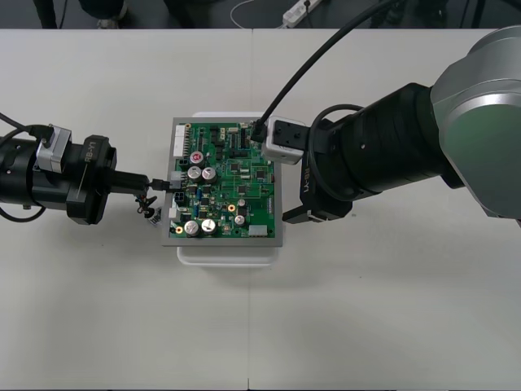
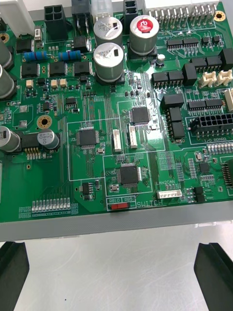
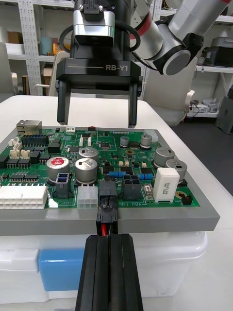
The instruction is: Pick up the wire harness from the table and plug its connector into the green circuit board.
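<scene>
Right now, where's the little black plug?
In the front view, the plug sits at the green board's left edge, beside a white socket, with the left gripper shut on its wires.

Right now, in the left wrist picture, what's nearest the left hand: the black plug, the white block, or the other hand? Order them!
1. black plug, just past the tip of the left hand, at the near edge of the board.
2. white block, on the board, off to one side.
3. right hand, over the board's far side.
</scene>
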{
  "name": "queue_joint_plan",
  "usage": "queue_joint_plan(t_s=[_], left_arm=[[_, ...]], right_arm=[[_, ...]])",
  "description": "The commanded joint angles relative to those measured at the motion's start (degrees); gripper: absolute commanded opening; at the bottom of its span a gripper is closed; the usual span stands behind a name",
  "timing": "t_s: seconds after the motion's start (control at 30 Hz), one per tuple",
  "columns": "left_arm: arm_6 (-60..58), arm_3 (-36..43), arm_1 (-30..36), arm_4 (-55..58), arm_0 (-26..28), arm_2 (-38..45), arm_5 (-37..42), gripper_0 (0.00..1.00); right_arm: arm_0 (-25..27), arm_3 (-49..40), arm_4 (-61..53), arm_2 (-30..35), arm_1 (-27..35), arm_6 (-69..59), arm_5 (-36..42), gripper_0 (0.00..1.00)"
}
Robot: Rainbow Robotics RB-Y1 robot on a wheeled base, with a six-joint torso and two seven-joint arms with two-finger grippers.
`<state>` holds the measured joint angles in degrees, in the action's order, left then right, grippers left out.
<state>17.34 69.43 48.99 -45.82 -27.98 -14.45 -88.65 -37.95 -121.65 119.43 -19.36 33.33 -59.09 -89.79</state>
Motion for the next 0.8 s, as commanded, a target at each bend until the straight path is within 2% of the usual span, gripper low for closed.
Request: queue_joint_plan(t_s=[0.03, 0.8], left_arm=[[4.28, 1.68, -0.92, -0.32, -2.43, -0.40, -1.35, 0.00], [5.25, 1.68, -2.23, -0.41, -3.22, -0.49, -1.35, 0.00]], right_arm=[[0.24, -2.37, 0.63, 1.34, -0.81, 0.64, -0.21, 1.00], [0.24, -2.63, 3.97, -0.41, -1.86, 3.89, -0.21, 1.00]])
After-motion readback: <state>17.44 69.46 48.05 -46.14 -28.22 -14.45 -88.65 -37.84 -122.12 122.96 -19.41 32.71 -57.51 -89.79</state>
